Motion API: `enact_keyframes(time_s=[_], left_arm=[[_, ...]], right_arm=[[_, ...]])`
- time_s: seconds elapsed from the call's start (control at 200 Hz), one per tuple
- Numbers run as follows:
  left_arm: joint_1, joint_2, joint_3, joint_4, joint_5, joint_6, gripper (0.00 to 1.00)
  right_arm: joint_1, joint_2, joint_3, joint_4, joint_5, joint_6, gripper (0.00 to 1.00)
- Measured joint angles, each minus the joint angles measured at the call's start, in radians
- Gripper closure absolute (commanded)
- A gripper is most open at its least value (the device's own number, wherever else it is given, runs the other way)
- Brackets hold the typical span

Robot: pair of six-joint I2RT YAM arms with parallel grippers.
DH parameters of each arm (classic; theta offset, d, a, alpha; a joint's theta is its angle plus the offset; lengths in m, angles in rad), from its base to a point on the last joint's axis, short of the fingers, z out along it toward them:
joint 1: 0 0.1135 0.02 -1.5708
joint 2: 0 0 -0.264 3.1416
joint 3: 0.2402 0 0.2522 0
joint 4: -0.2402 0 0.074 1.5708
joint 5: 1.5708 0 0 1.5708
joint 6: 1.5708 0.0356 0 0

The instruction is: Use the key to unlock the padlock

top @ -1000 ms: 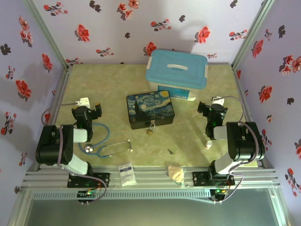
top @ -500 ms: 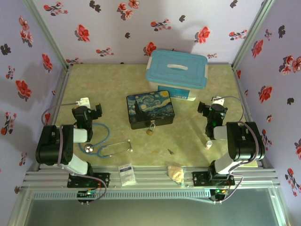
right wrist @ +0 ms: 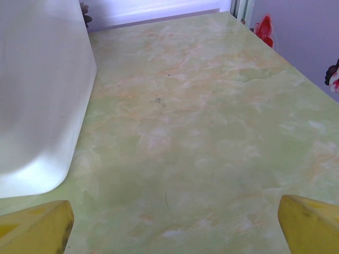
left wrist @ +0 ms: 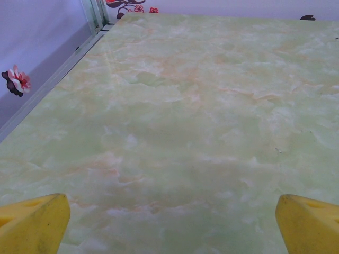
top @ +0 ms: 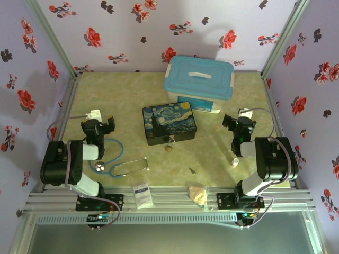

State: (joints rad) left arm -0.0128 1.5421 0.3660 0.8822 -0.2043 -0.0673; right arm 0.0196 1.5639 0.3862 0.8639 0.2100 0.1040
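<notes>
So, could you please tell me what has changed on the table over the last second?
Nothing has visibly changed. The left end effector and the right end effector are open and empty as before. The padlock is still at the front edge of the painted tin, and the key still lies on the table nearer the arms.

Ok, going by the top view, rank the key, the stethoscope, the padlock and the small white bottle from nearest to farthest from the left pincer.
1. stethoscope, on the left, closest to the left pincer
2. padlock, centre, at the painted tin's near side
3. key, right of centre, lying toward the near edge
4. small white bottle, far right side
</notes>
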Motion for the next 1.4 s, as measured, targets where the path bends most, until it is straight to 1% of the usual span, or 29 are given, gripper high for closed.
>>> enact_keyframes(time_s=[0.32, 0.445, 0.525, 0.67, 0.82, 0.92, 0.985, 1.055, 1.12, 1.255, 1.32, 1.4], left_arm=[[0.0, 0.0, 0.0, 0.0, 0.0, 0.0, 0.0], [0.004, -0.002, 0.0, -0.001, 0.018, 0.0, 0.0], [0.005, -0.033, 0.0, -0.031, 0.022, -0.001, 0.0], [0.006, -0.162, 0.006, -0.117, 0.005, -0.004, 0.0], [0.006, -0.293, 0.026, -0.205, -0.029, -0.035, 0.0], [0.006, -0.4, 0.026, -0.262, -0.02, -0.092, 0.0], [0.006, -0.489, 0.03, -0.329, -0.008, -0.175, 0.0], [0.01, -0.58, 0.038, -0.401, 0.037, -0.266, 0.0], [0.013, -0.645, 0.045, -0.454, 0.111, -0.338, 0.0], [0.002, -0.706, 0.077, -0.588, 0.326, -0.451, 0.0], [-0.048, -0.725, 0.092, -0.67, 0.396, -0.477, 0.0], [-0.148, -0.763, 0.098, -0.76, 0.455, -0.489, 0.0]], right_arm=[[0.0, 0.0, 0.0, 0.0, 0.0, 0.0, 0.01], [0.0, 0.0, 0.0, 0.0, 0.0, 0.0, 0.01], [0.0, -0.021, 0.0, -0.02, 0.0, 0.0, 0.01], [0.0, -0.158, 0.0, -0.108, 0.0, 0.002, 0.01], [0.0, -0.334, 0.031, -0.278, 0.006, 0.04, 0.01], [-0.003, -0.448, 0.07, -0.432, 0.014, 0.108, 0.01], [-0.007, -0.522, 0.094, -0.531, -0.009, 0.145, 0.01], [-0.007, -0.595, 0.106, -0.615, -0.054, 0.187, 0.01], [-0.007, -0.652, 0.108, -0.692, -0.116, 0.23, 0.01], [-0.005, -0.7, 0.109, -0.841, -0.288, 0.305, 0.01], [0.013, -0.692, 0.114, -0.924, -0.355, 0.331, 0.01], [0.086, -0.665, 0.121, -1.024, -0.406, 0.352, 0.01]])
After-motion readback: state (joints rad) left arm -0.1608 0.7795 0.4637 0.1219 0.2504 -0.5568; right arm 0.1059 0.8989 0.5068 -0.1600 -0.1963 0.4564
